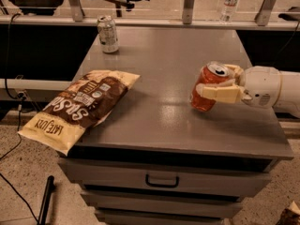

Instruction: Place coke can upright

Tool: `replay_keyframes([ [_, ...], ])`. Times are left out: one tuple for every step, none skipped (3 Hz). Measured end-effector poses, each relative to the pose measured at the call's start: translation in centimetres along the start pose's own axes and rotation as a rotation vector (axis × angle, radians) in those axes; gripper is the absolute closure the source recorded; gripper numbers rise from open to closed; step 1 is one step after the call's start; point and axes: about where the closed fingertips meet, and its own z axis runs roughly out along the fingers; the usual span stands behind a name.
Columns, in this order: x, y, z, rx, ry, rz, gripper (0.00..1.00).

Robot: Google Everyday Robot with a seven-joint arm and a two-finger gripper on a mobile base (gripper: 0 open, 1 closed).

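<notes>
The coke can is a red can with a silver top and pull tab. It is held a little above the right side of the grey cabinet top, tilted slightly with its top up and toward the right. My gripper comes in from the right edge of the view and is shut on the can, one cream finger across its front, the other behind it near the rim.
A silver-white can stands upright at the back left corner. A brown and yellow chip bag lies on the left side, hanging over the front-left edge. A water bottle stands behind the rail. Drawers are below the front edge.
</notes>
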Motion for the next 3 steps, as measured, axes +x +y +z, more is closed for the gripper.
replay_keyframes([
  [0.1, 0.5, 0.5, -0.056, 0.056, -0.041, 0.61],
  [0.2, 1.0, 0.9, -0.085, 0.126, -0.076, 0.39],
  [1.3, 1.6, 1.7, -0.102, 0.224, -0.104, 0.15],
])
